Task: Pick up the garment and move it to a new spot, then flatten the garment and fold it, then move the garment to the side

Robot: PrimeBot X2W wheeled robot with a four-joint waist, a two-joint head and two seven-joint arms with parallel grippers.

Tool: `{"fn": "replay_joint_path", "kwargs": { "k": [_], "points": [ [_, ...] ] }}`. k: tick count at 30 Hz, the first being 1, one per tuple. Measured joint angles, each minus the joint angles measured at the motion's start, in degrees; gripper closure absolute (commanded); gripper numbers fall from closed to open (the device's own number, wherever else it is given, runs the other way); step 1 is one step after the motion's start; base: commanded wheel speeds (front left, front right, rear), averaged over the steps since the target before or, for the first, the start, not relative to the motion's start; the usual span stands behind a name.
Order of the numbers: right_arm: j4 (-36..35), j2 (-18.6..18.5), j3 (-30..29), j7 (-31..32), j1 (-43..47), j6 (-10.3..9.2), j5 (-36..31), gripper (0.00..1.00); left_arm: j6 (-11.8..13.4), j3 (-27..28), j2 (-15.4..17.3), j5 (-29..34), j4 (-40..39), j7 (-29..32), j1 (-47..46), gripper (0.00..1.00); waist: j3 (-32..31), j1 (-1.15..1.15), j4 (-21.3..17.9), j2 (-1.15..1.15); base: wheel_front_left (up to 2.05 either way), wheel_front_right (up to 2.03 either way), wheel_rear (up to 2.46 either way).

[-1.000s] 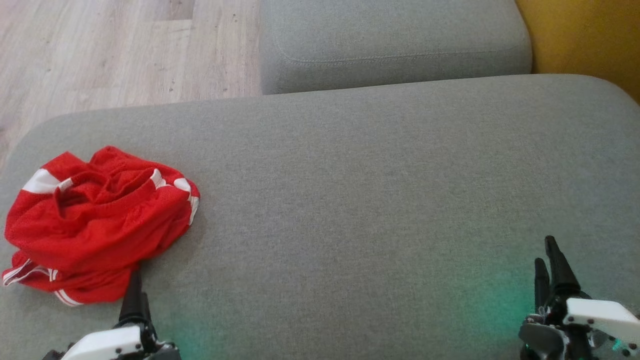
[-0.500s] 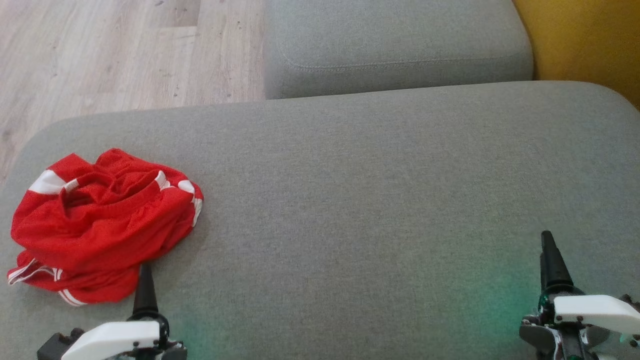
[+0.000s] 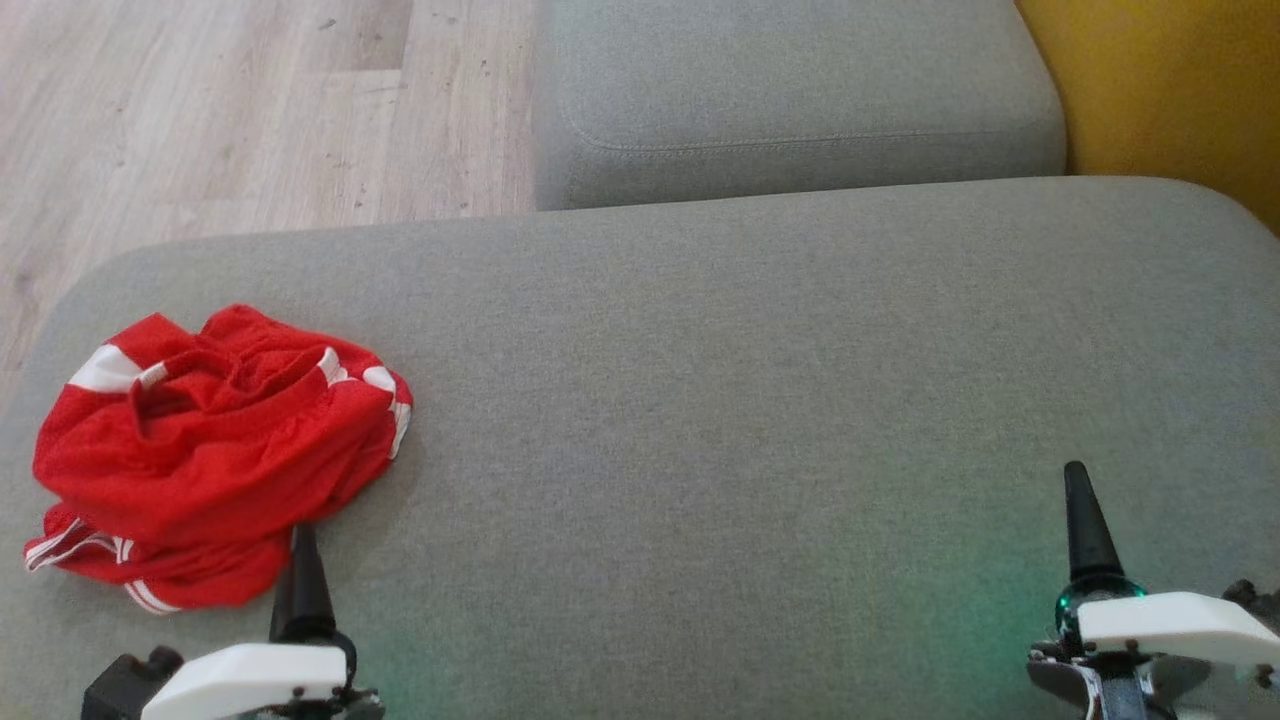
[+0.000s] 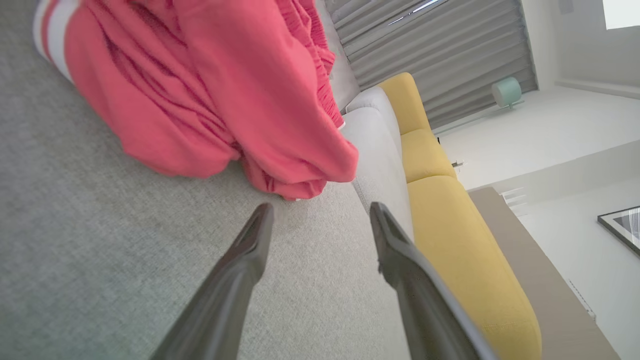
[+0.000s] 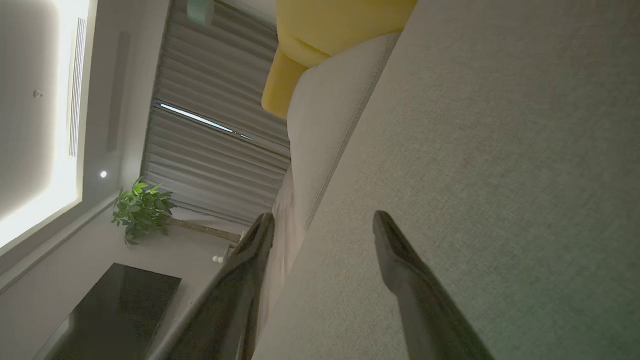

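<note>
The garment (image 3: 215, 455) is red mesh cloth with white stripes, lying crumpled on the left part of the grey cushion (image 3: 750, 400). My left gripper (image 3: 303, 545) sits at the lower left, its tip right at the garment's near edge. In the left wrist view the garment (image 4: 225, 95) lies just beyond my left gripper (image 4: 320, 215), which is open with nothing between the fingers. My right gripper (image 3: 1078, 490) hovers at the lower right over bare cushion. The right wrist view shows that gripper (image 5: 322, 222) open and empty.
A second grey cushion (image 3: 790, 90) lies behind the main one. Wooden floor (image 3: 220, 110) shows at the upper left, and a yellow seat (image 3: 1170, 80) at the upper right. A wide stretch of grey cushion lies between the two grippers.
The camera has tilted, so the whole picture has slid downward. Both grippers have turned about their wrists and now show a single edge-on finger each. The garment has not moved.
</note>
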Motion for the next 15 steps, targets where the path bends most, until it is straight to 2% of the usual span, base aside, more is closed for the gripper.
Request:
{"fn": "replay_joint_path", "kwargs": {
  "k": [15],
  "points": [
    [-1.19, 0.0, 2.11, -2.2, 1.08, 0.0, -13.06, 0.0, 2.0, -3.11, 0.05, 12.45, -1.1, -2.24, 1.14, 0.0, -1.07, 0.0, 0.67, 0.0, 0.0, 0.0, 0.0]
  ]
}}
